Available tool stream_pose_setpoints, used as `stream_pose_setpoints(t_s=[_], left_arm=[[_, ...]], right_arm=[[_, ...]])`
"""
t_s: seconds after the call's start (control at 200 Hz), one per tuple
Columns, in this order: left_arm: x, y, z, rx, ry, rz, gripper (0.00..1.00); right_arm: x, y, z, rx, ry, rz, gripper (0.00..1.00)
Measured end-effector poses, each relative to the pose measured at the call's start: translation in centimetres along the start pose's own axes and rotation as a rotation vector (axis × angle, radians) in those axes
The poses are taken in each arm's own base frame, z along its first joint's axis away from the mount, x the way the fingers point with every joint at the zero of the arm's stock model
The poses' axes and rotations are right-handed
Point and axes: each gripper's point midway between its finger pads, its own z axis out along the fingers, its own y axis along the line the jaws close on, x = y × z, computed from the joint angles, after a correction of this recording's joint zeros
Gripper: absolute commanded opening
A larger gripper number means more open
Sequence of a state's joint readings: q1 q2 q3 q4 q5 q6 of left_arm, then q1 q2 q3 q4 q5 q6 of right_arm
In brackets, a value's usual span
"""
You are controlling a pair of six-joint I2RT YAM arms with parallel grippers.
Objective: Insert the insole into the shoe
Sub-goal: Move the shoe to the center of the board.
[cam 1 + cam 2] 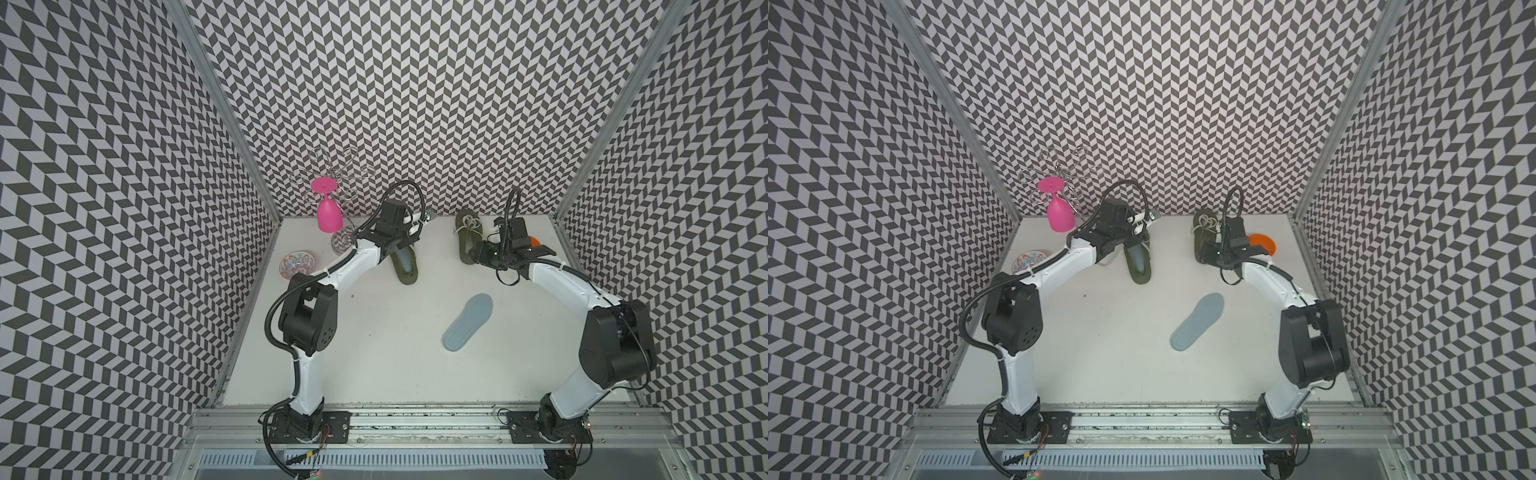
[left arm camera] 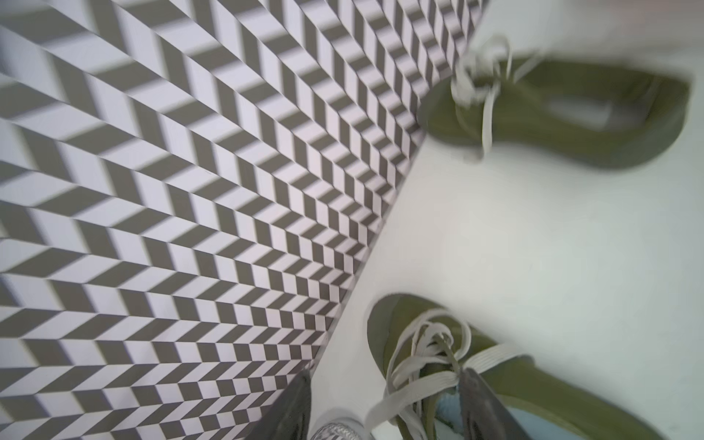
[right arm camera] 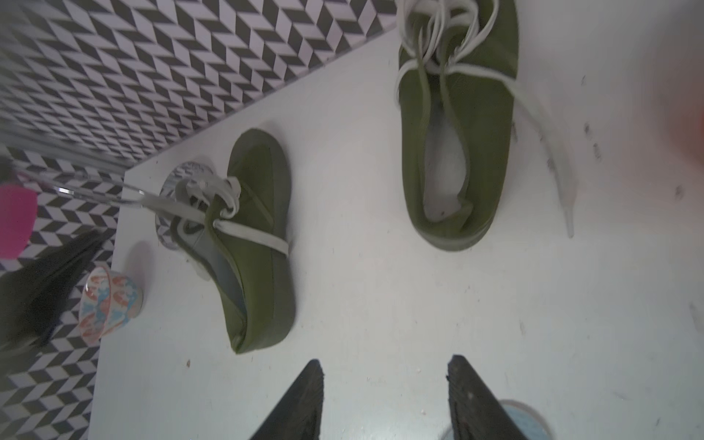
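Observation:
A loose grey-blue insole (image 1: 468, 322) (image 1: 1198, 322) lies flat on the white table, with neither gripper touching it. One olive shoe (image 1: 467, 239) (image 3: 480, 133) stands at the back right with a pale, bare inside. My right gripper (image 3: 384, 369) hangs open over bare table near its heel, holding nothing. A second olive shoe (image 1: 405, 270) (image 3: 263, 247) at the back left holds a blue insole (image 2: 445, 415). My left gripper (image 2: 384, 384) is open above its white laces (image 2: 419, 343), one finger (image 2: 480, 404) over the tongue. That arm hides this shoe's toe in both top views.
A pink glass (image 1: 328, 212) hangs upside down on a wire rack (image 1: 332, 170) at the back left. The rack's round base (image 3: 179, 202) sits next to the left shoe. A patterned bowl (image 1: 297, 264) stands by the left wall. An orange bowl (image 1: 1262, 243) is behind the right wrist.

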State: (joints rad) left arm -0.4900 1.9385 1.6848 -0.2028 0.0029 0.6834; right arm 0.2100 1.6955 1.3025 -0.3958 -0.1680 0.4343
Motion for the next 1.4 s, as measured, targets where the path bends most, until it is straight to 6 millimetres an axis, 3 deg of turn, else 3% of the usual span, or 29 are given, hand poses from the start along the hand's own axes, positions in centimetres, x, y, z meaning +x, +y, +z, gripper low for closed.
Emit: stream_pose_setpoints(t_s=[0.12, 0.235, 0.33, 0.436, 0.501, 0.596, 0.816, 0.936, 1.107, 1.277, 1.402], left_arm=[[-4.4, 2.0, -4.3, 0.003, -0.129, -0.278, 0.55], [-4.5, 1.5, -5.4, 0.047, -0.157, -0.521, 0.53], [-1.5, -1.7, -4.8, 0.094, -0.078, -0.657, 0.53], [1.8, -7.4, -4.0, 0.163, 0.042, -0.731, 0.53], [2.6, -10.1, -4.1, 0.200, 0.086, -0.753, 0.53], [2.2, -12.3, -4.6, 0.236, 0.098, -0.775, 0.53], [0.7, -12.0, -5.3, 0.217, 0.061, -0.807, 0.53], [0.8, -11.9, -5.2, 0.207, 0.065, -0.809, 0.53], [0.2, -11.3, -4.4, 0.184, 0.065, -0.805, 0.52], [-0.2, -10.5, -3.9, 0.159, 0.061, -0.803, 0.51], [0.3, -10.6, -3.9, 0.152, 0.080, -0.803, 0.50]], right_arm=[[-2.6, -1.4, 2.0, 0.039, -0.028, -0.005, 0.50], [-4.7, -2.3, 4.7, 0.086, -0.025, -0.036, 0.50], [-5.2, -2.9, 6.7, 0.115, -0.008, -0.062, 0.50], [-4.7, -4.2, 8.4, 0.155, 0.030, -0.075, 0.50], [-4.2, -5.0, 9.3, 0.180, 0.052, -0.083, 0.50], [-3.1, -6.5, 10.3, 0.214, 0.091, -0.091, 0.50], [-2.4, -8.5, 13.1, 0.249, 0.144, -0.099, 0.53], [-2.5, -8.7, 13.4, 0.253, 0.145, -0.105, 0.54], [-3.5, -8.6, 13.7, 0.261, 0.133, -0.116, 0.25], [-2.1, -8.7, 13.8, 0.239, 0.145, -0.108, 0.17], [-0.4, -8.4, 12.5, 0.194, 0.170, -0.084, 0.16]])
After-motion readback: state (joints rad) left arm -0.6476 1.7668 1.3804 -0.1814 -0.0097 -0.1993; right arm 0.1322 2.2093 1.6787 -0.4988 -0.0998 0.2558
